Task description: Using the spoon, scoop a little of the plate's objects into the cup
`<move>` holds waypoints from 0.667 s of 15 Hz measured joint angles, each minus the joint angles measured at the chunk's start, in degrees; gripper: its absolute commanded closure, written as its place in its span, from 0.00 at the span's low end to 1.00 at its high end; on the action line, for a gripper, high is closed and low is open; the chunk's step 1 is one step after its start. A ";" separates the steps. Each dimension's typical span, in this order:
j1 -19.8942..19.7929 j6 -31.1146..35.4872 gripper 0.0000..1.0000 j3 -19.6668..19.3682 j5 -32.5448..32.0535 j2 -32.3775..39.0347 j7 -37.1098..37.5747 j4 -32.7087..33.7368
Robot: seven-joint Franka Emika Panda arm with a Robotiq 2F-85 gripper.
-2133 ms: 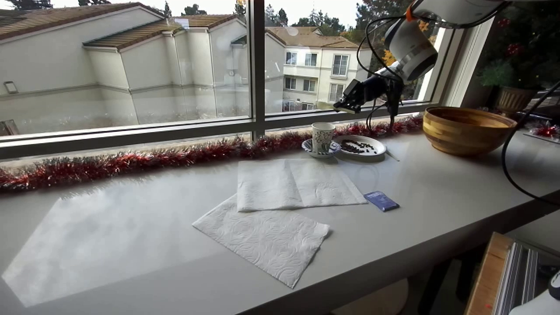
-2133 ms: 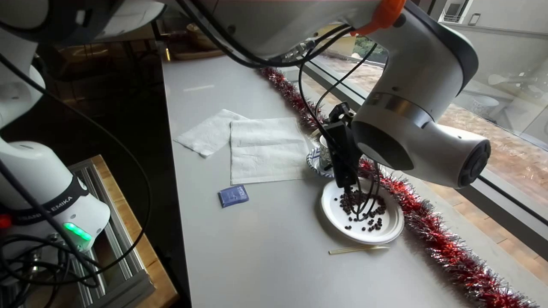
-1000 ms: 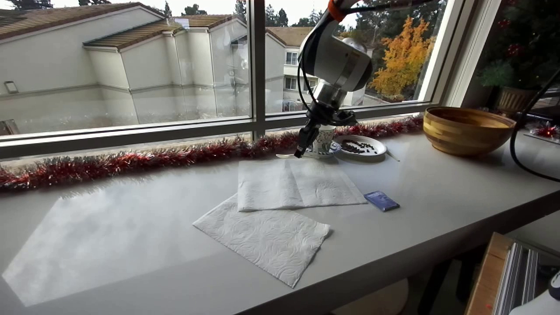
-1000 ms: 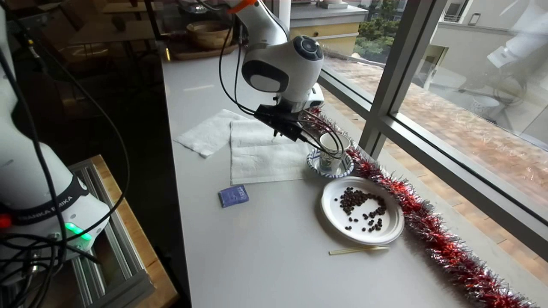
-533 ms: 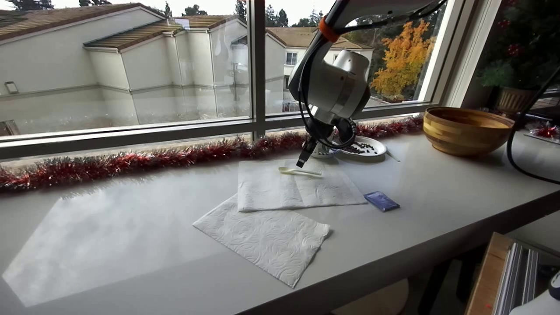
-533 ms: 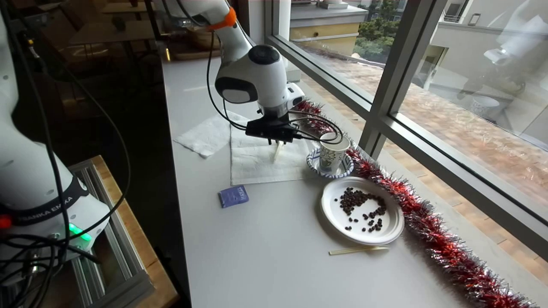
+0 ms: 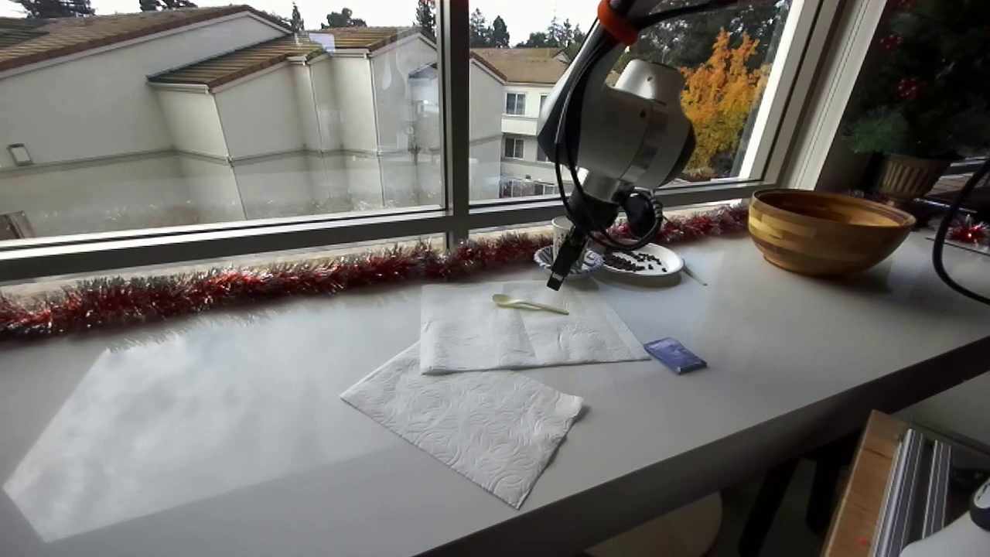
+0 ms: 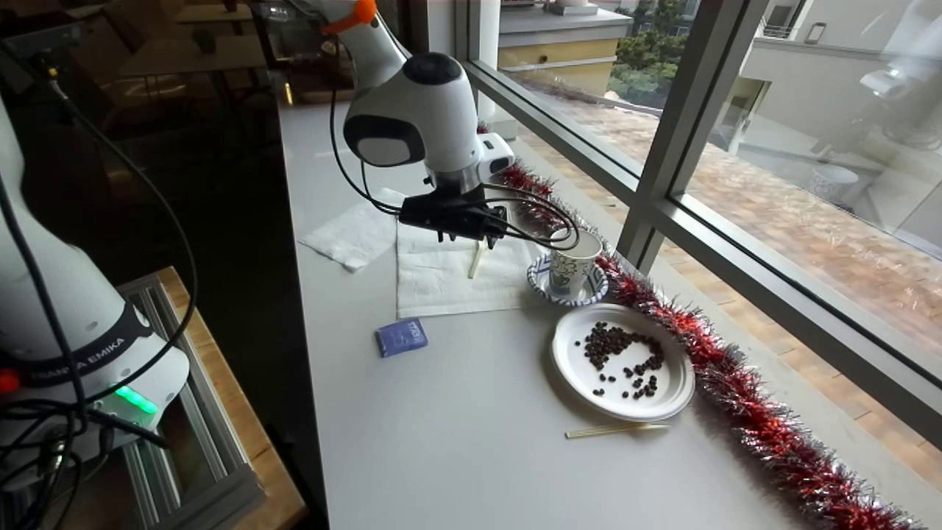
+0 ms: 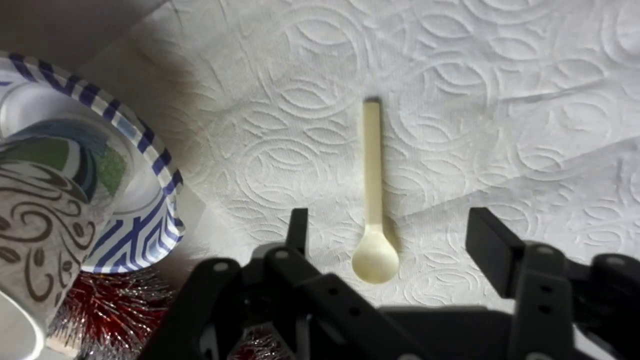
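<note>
The pale spoon (image 9: 372, 165) lies flat on a paper towel, its bowl toward my gripper. In the wrist view my gripper (image 9: 390, 239) stands open above it, one finger on each side of the spoon's bowl and neither touching it. An exterior view shows the gripper (image 7: 555, 283) raised behind the spoon (image 7: 534, 305). The patterned white cup (image 8: 568, 271) stands upright on a blue-striped saucer (image 9: 162, 167) beside the towel. Dark brown pieces (image 8: 608, 341) are spread over the round white plate (image 8: 565, 361) beyond the cup. The cup's inside is partly visible.
Red and silver tinsel (image 8: 743, 397) runs along the window side behind cup and plate. A thin pale utensil (image 8: 611, 430) lies beside the plate. A blue packet (image 8: 401, 337) sits near the paper towels (image 7: 479, 422). A wooden bowl (image 7: 820, 240) stands farther along the table.
The gripper has come from near the plate to the paper towel carrying the spoon, opened, and let it go. It has since backed up slightly, leaving the spoon flat on the towel.
</note>
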 measured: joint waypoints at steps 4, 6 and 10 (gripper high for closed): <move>11.83 -9.60 0.00 -18.49 -10.56 -6.95 16.28 -4.14; 17.27 -13.57 0.00 -27.44 -16.33 -8.68 24.37 -4.03; 22.19 -21.98 0.00 -36.22 -26.44 -9.33 36.36 -1.98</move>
